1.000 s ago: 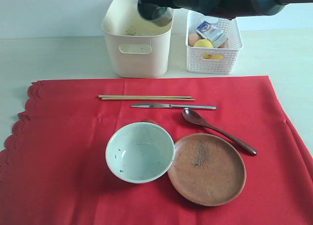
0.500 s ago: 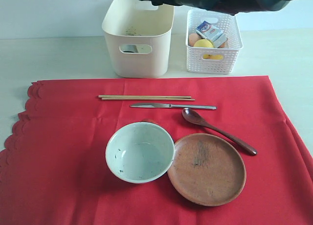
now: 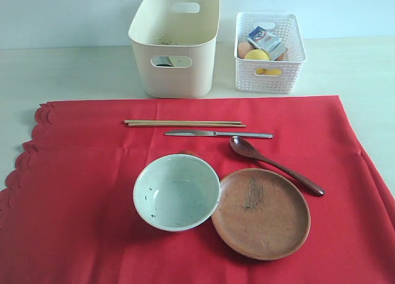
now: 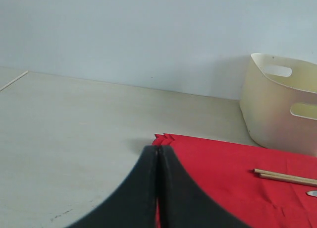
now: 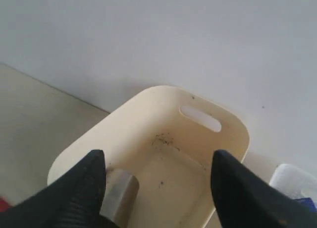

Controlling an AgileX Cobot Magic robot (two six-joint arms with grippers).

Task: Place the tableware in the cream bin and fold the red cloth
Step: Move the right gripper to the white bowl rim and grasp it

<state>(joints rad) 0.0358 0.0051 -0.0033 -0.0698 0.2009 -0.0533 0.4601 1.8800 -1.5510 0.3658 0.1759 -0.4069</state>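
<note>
The steel cup [image 5: 119, 193] lies inside the cream bin [image 3: 174, 43] and shows through its front handle hole. My right gripper [image 5: 158, 158] hangs open above the bin [image 5: 163, 153], holding nothing. On the red cloth [image 3: 80, 173] lie the chopsticks [image 3: 184, 123], the knife [image 3: 216, 134], the dark spoon [image 3: 274, 163], the speckled bowl [image 3: 176, 191] and the wooden plate [image 3: 261, 213], the bowl overlapping the plate's rim. My left gripper [image 4: 158, 151] is shut and empty over the table, well short of the cloth's far left corner [image 4: 223, 168]. Neither arm shows in the exterior view.
A white lattice basket [image 3: 270, 52] with a lemon, an egg and packets stands right of the bin. Bare pale table [image 3: 62, 74] lies left of the bin and behind the cloth. A wall runs close behind both containers.
My right gripper held the cup over the bin, let it go inside, then drew back up out of the exterior view. Everything on the cloth stayed put.
</note>
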